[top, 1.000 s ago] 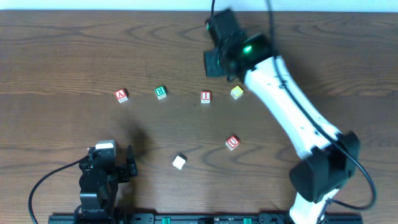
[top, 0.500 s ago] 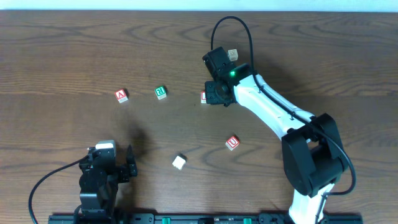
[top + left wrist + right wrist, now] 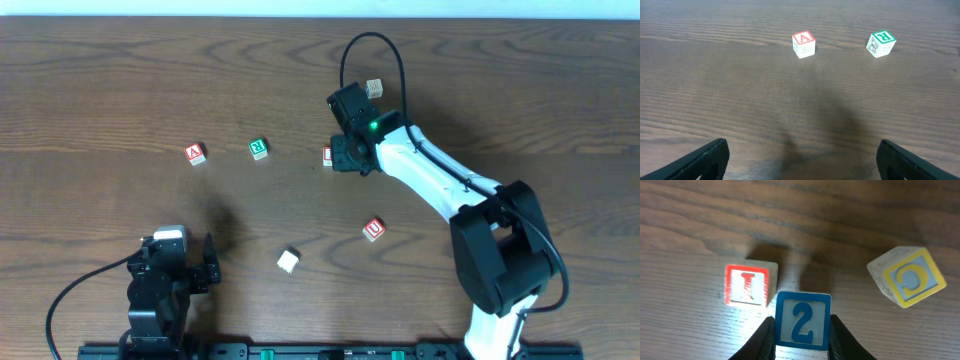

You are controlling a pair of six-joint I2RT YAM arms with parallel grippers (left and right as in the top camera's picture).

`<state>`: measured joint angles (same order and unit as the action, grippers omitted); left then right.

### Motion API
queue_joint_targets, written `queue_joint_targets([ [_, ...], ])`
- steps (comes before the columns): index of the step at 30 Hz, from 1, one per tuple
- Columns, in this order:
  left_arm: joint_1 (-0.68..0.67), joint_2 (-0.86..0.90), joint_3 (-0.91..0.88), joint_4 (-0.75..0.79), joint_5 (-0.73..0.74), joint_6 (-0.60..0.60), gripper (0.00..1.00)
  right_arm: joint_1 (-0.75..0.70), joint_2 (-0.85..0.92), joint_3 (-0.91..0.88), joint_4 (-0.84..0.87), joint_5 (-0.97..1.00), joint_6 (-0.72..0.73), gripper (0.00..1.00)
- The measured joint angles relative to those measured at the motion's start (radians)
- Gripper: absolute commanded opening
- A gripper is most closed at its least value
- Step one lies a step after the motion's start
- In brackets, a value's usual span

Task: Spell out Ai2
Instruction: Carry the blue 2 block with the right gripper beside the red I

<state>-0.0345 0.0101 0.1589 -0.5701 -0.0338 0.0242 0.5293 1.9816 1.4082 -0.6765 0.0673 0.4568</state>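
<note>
- From overhead we count six small cubes on the dark wooden table (image 3: 100, 80).
  - The red-and-white wooden A cube (image 3: 195, 153) lies at the left of the row.
  - A green-and-white wooden cube (image 3: 259, 148) comes next.
  - The red-and-white wooden I cube (image 3: 327, 156) is half hidden by the right arm.
  - A red-and-white wooden U cube (image 3: 373, 229) lies nearer the robot.
  - There is also a plain pale cube (image 3: 288, 261), and a tan cube (image 3: 374, 88) toward the far edge.
- The right wrist view shows two more: the blue-and-white wooden 2 cube (image 3: 802, 320) and a yellow-and-blue wooden C cube (image 3: 906, 276).
- The right pincer (image 3: 802, 330) pinches the 2 cube by its two sides, just to the right of the I cube. We cannot tell whether those two cubes touch.
- The C cube lies tilted and apart, further right.
- The A cube sits well apart from the I cube, with the green cube between them.
- The left pincer (image 3: 802, 145) is spread wide with nothing in it, by the table's near edge. The A cube and the green cube are well ahead of it.
- We see open table left of the A cube, between the letter row and the left pincer, and right of the right arm.
- We can read "A", "I", "2", "U" and "C". We can also read the green cube's letter, "R", but the small marks on the cube sides are too fine to make out.
</note>
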Motion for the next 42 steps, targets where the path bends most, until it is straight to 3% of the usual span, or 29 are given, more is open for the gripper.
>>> queue_joint_targets([
  [15, 0.0, 0.0, 0.0, 0.0, 0.0, 0.0, 0.95, 0.0, 0.03, -0.011, 0.065, 0.009, 0.0, 0.02],
  [18, 0.0, 0.0, 0.0, 0.0, 0.0, 0.0, 0.95, 0.0, 0.037, -0.011, 0.066, 0.012, 0.0, 0.11],
  [26, 0.0, 0.0, 0.0, 0.0, 0.0, 0.0, 0.95, 0.0, 0.048, -0.011, 0.074, 0.015, 0.0, 0.19],
  [36, 0.0, 0.0, 0.0, 0.0, 0.0, 0.0, 0.95, 0.0, 0.053, -0.011, 0.11, 0.016, 0.0, 0.21],
  [42, 0.0, 0.0, 0.0, 0.0, 0.0, 0.0, 0.95, 0.0, 0.054, -0.011, 0.112, 0.018, -0.001, 0.39],
])
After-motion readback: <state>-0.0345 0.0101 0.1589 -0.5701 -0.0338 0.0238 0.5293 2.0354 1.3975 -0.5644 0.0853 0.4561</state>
